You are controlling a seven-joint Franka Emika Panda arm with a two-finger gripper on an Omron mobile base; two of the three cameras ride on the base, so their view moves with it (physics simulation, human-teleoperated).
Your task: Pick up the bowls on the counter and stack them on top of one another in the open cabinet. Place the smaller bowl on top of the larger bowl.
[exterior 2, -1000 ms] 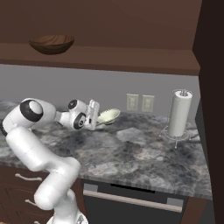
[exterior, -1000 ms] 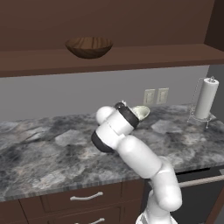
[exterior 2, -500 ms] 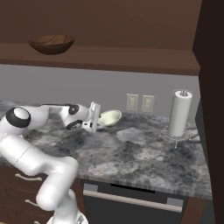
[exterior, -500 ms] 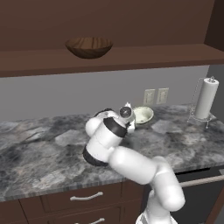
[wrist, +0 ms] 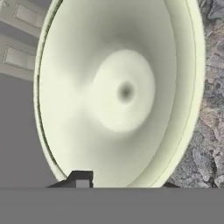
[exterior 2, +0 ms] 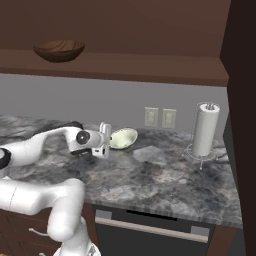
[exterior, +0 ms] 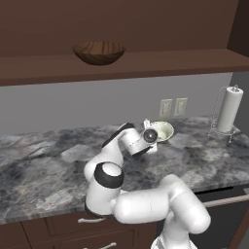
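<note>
**Hand view: rim grasp on the smaller bowl, slip risk**

Hand view shows the smaller bowl (wrist: 124,92) from close in, its pale glossy inside facing the camera. One dark fingertip (wrist: 81,178) lies over the bowl's inner wall at the rim; the other barely shows beyond the rim on the outer side. The jaws therefore stand to either side of the rim wall. Whether they already clamp it cannot be told.

In the base views the smaller bowl (exterior: 163,131) sits tilted at the back edge of the counter (exterior 2: 165,182), just below the wall outlets (exterior 2: 160,117). The gripper (exterior 2: 106,141) meets its near rim from the side. The larger bowl (exterior: 99,51) already rests on the shelf board of the open cabinet (exterior: 160,61), toward its left end, well apart from the work. A paper towel holder (exterior 2: 205,132) stands near the counter's right back corner.

Hazards, as a judgement:
- The wall is thin, glossy and curved. A shallow bite can let the bowl pivot or slide out on lifting.
- The bowl is tilted. Closing force can push it toward the wall instead of seating it between the pads.
- The lift passes the front edge of the shelf board. A loosely held bowl can strike it and drop.

Changes from the earlier frames:
- The arm has folded lower and drawn back toward the counter's front; the hand now lies closer to the counter.
- The bowl tips more steeply than one second ago.
- The larger bowl has not moved.
</note>
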